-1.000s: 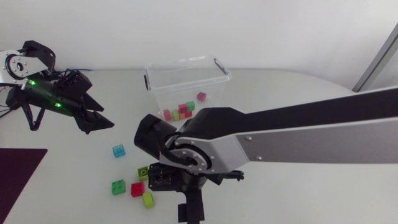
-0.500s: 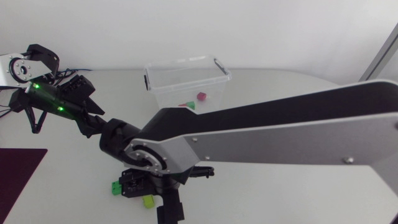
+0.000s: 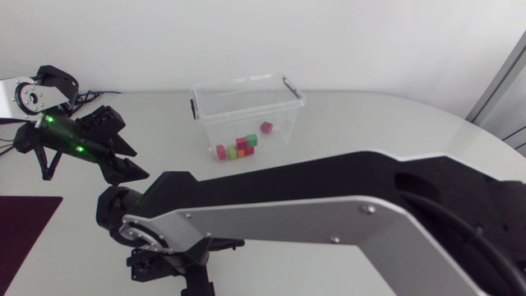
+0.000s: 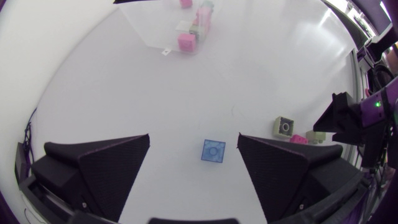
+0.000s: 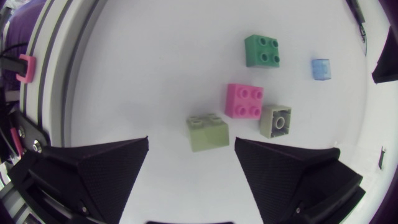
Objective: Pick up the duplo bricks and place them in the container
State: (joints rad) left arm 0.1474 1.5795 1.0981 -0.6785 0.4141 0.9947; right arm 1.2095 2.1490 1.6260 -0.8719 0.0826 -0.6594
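Left gripper (image 4: pixel 193 135) released, high above the blue brick (image 4: pixel 214 151) — right gripper (image 5: pixel 191 139) released, straddling the pale green brick (image 5: pixel 208 132)

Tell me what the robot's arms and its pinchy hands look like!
The right arm is a long silver-grey link with black joints. The left arm is mostly black, with small green lights glowing on it. The left gripper and the right gripper are matte black, each with two broad wedge-shaped fingers.
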